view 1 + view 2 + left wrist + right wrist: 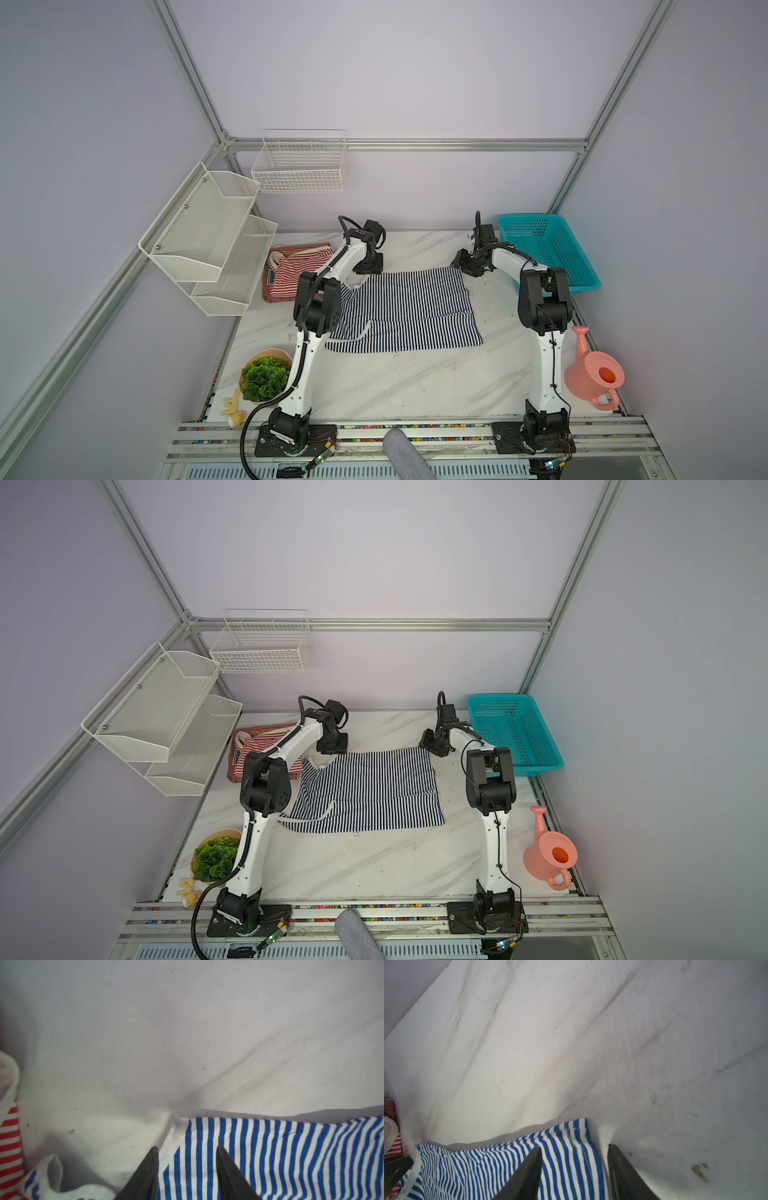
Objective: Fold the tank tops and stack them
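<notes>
Items, as they lie:

1. Navy-striped tank top: spread mostly flat on the middle of the tabletop, with a white-trimmed strap curling at its near left edge. Seen in both top views.
2. My left hand: at the far left corner of the navy-striped tank top, fingers spread apart and released. The striped cloth lies flat between them, and I see nothing pinched.
3. My right hand: at the far right corner of the same top, also released. One finger is over the stripes, the other over bare tabletop just beside the hem.
4. Red-striped tank top: crumpled at the far left of the tabletop, just beside the navy one, lying on a rust-red garment.
5. Teal basket: far right corner.
6. Pink watering can: near right edge.
7. Green plant: near left edge.
8. White mesh shelf and wire basket: on the walls.
</notes>
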Motion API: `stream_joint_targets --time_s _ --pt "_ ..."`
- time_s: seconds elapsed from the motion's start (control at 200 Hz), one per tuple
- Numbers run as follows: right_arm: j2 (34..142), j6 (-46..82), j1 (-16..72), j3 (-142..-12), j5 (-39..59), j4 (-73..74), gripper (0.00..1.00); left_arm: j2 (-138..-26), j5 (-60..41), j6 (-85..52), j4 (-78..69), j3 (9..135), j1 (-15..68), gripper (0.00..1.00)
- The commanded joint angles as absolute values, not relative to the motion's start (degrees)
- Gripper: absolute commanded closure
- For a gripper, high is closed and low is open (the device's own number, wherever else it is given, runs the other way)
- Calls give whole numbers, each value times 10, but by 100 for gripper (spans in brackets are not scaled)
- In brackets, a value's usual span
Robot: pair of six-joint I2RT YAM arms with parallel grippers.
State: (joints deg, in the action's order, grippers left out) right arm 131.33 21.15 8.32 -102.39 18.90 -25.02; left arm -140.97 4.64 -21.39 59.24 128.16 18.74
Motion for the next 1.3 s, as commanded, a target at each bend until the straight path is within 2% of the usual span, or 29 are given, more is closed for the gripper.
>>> stream_joint_targets --time_s 0.0,0.27,0.91,1.03,1.18,1.295 --pt "1333 209 80 -1036 185 -262 47 -1407 41 -203 584 1341 183 55" --pt "1346 211 80 -1045 190 -262 56 -1425 37 -207 576 1354 182 56" --pt "1376 212 80 -1060 188 -267 57 -1457 34 -209 558 1366 176 58" --pt "1377 212 80 -1061 188 -267 67 -1454 26 -211 553 1368 176 63" --pt "1376 209 80 -1059 187 -268 77 -1452 8 -210 548 1366 175 74" --pt "1371 207 80 -1058 178 -270 95 -1452 -3 -210 546 1363 175 87"
